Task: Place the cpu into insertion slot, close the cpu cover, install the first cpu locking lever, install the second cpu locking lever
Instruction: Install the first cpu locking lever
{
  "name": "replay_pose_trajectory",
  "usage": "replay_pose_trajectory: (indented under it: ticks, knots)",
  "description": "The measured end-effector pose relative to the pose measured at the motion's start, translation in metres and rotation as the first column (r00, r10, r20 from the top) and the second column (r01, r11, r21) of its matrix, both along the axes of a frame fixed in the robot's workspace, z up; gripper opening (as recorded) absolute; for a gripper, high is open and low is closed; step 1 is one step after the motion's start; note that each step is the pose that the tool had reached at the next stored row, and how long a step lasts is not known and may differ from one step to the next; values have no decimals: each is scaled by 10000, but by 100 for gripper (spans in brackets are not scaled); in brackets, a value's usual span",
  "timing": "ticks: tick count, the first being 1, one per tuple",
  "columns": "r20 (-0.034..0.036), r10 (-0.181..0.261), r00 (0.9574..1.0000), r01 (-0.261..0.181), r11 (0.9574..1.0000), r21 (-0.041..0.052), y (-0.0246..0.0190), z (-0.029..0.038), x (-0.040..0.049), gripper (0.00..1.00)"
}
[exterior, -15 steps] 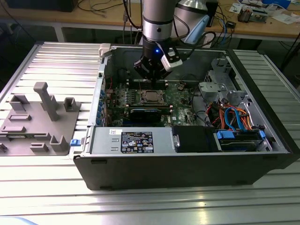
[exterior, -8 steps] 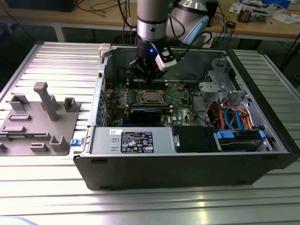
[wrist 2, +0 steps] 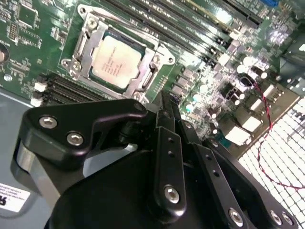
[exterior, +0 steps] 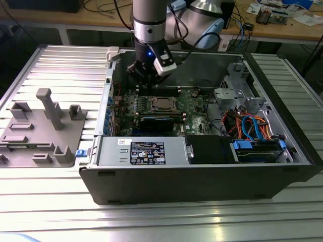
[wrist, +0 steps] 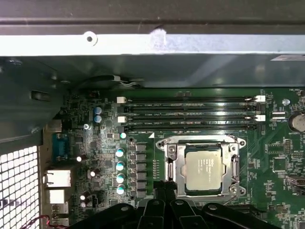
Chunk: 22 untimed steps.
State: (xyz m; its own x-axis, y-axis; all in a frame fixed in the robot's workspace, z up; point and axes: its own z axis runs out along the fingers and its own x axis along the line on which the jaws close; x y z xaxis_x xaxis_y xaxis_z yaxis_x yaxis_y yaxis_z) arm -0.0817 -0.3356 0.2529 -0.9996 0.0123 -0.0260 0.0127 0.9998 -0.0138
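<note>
The cpu [wrist: 203, 168] lies flat in the insertion slot [wrist: 161, 142] on the green board, its silver-grey top showing. The cpu cover [wrist: 234, 163], a thin silvery frame, lies down around the chip, which shows through its window. Both wrist views show this; in the second wrist view the cpu [wrist 2: 116, 60] sits inside the cover [wrist 2: 143, 84]. My gripper [wrist: 167, 187] hovers just beside the socket's edge, its black fingers [wrist 2: 167, 143] pressed together with nothing between them. In the exterior view the gripper [exterior: 146, 79] hangs over the board behind the cpu [exterior: 162, 104].
The open computer case [exterior: 202, 176] stands on a ribbed metal table. Memory slots [wrist: 190, 114] run beside the socket, and capacitors [wrist: 120, 164] stand near it. A drive cage and orange and blue cables [exterior: 250, 126] fill the exterior view's right. A grey fixture [exterior: 45, 126] lies outside at the left.
</note>
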Motion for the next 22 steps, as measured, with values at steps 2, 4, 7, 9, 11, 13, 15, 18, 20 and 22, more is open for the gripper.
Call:
replay_pose_trajectory:
  ticks: [2, 4, 7, 9, 11, 13, 15, 18, 20, 22]
  knots:
    - [-1, -9, 10000, 9, 10000, -2, 13, 1, -14, 11]
    - [0, -10, 10000, 10, 10000, 0, 33, 0, -39, 11]
    - [0, -10, 10000, 10, 10000, 0, 67, 0, -46, 11]
    - [0, -9, 10000, 9, 10000, 0, 96, 1, -54, 11]
    - [0, -8, 10000, 8, 10000, -1, 115, 6, -71, 11]
    - [1, -10, 10000, 10, 10000, 0, 134, 11, -90, 11]
    - [1, -10, 10000, 10, 10000, -1, 153, 16, -99, 11]
    - [1, -9, 10000, 9, 10000, -1, 193, 24, -108, 11]
    - [0, -9, 10000, 9, 10000, -1, 219, 31, -111, 11]
    - [0, -10, 10000, 10, 10000, -1, 240, 47, -112, 11]
